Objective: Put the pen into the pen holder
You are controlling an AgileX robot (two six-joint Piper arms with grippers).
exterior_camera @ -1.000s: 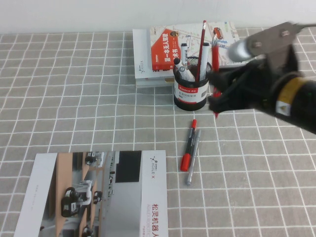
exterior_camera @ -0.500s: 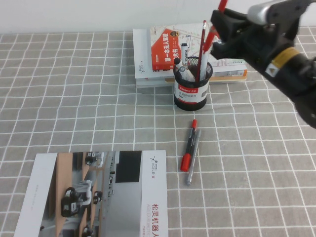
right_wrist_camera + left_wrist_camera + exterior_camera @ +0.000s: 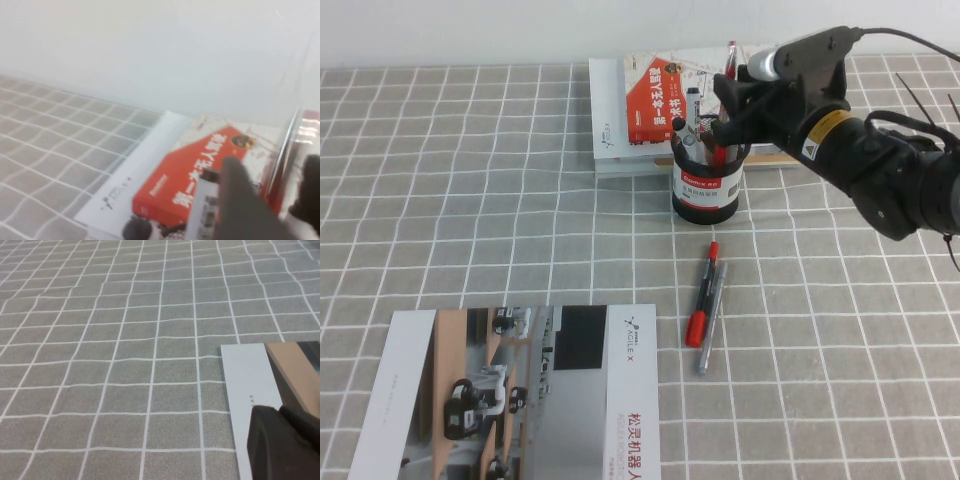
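Grey cloth with a white grid is seen spread over the worktop [image 3: 470, 180], and a pale wall is seen behind it. On the near left part a large brochure [image 3: 520, 395] with printed photographs is laid flat. At the far edge a stack of books [image 3: 650, 105] is placed, the top one with a red cover.

From the right side the right arm is extended over the far middle of the worktop, and its right tool [image 3: 735, 110] is held directly above the pen holder [image 3: 706, 185], which stands just in front of the books. By the right wrist view the tool's two fingers are shown parted, with a gap between them through which something thin and red is seen. Several markers and a thin red pencil are held upright in the pen holder. The pen [image 3: 720, 152] is seen inside the cup, only a short red part of it showing below the tool; whether the fingers touch it cannot be told.

In front of the pen holder, a black pen with red cap [image 3: 701, 294] and a grey pen [image 3: 710, 318] are laid side by side, touching.

The left tool [image 3: 282, 440] is shown only as a dark shape low over the brochure's corner in the left wrist view; its fingers are together.
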